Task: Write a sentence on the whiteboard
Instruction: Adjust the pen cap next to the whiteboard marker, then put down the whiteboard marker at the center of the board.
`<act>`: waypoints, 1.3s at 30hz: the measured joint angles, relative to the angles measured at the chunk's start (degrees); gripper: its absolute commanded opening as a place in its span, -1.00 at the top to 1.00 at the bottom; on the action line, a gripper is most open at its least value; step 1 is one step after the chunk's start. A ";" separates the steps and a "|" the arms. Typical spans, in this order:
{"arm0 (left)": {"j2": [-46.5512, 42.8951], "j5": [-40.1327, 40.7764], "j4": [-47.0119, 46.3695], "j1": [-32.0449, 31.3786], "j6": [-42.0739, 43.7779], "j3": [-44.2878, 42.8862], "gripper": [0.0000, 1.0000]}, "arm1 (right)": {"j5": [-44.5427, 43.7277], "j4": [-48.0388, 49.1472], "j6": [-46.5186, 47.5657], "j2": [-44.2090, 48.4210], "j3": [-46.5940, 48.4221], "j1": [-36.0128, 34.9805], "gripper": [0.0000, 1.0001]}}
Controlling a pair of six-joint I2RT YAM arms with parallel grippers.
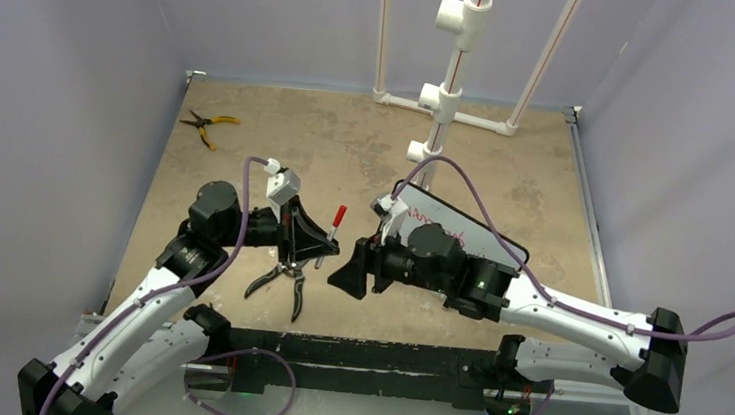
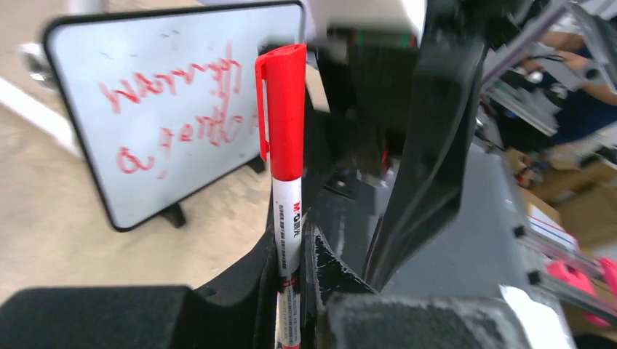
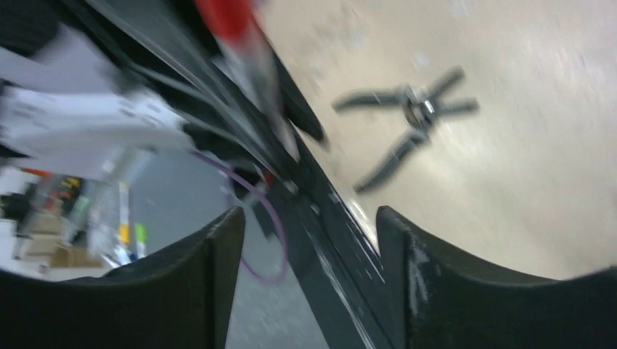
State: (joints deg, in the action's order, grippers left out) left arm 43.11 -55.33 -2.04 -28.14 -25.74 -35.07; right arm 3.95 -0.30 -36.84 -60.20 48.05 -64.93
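While left gripper [image 2: 291, 285] clamps red-capped marker [image 2: 285, 145] | glossy whiteboard [image 2: 94, 182] bears scrawled sentence [image 2: 174, 109]

Whiteboard [image 2: 94, 58]: glossy white face, thin black frame. Sentence [image 2: 174, 80]: red scrawl in two lines. Marker [image 2: 287, 196]: red cap, white barrel, small dark print; I make out a red band lower down. Table [image 1: 349, 146]: tan, mottled with paler patches. Far pliers [image 1: 208, 125], by its far left corner: yellow handles, dark jaws. Near pliers [image 1: 280, 282], toward its near edge: I see mostly black. Cables [image 1: 694, 331]: purple.
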 measured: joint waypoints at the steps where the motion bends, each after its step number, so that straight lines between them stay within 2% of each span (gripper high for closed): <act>1: -0.98 2.54 0.98 0.44 1.11 -0.63 1.00 | -0.68 -3.28 -0.35 -0.90 0.07 -0.76 -0.63; 5: -2.47 7.54 4.74 0.63 2.54 -0.66 1.00 | -6.54 -12.96 -1.42 -2.34 0.92 -1.38 -0.82; 7: -2.29 10.69 6.60 0.63 2.60 -0.61 1.00 | -11.08 -15.65 -1.79 -1.55 2.25 -1.27 -0.94; 9: -1.25 14.60 8.17 0.63 2.43 -0.39 1.00 | -14.71 -16.46 -1.95 -0.26 3.26 -1.27 -0.96; 18: 9.92 34.91 12.39 0.63 -2.64 2.64 0.98 | -30.38 -15.56 1.18 6.58 4.04 -1.16 -0.97; 22: 14.71 40.30 8.90 0.63 -5.31 3.65 0.90 | -35.78 -12.44 5.97 9.77 3.96 -0.55 -0.97; 26: 22.38 44.33 2.64 0.63 -6.82 3.98 0.80 | -38.18 -8.39 10.97 11.39 3.58 3.54 -0.97; 28: 27.12 45.83 -0.46 0.63 -7.30 4.20 0.68 | -38.91 -6.80 13.29 11.98 2.95 6.91 -0.97; 31: 30.08 46.88 -2.67 0.63 -7.78 4.74 0.36 | -39.58 -4.11 16.65 13.38 1.16 11.02 -0.97; 35: 32.81 48.43 -4.92 0.63 -7.87 5.11 -0.22 | -40.26 -1.18 19.85 15.32 -0.92 15.45 -0.97; 39: 32.87 50.77 -6.71 0.92 -9.03 5.33 -0.40 | -39.17 0.87 20.61 15.72 -2.25 22.29 -0.97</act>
State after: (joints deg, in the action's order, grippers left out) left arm 75.99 -4.56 -8.75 -27.22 -34.76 -29.74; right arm -35.22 0.58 -16.23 -44.49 45.80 -42.63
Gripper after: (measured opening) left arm 0.653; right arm 0.985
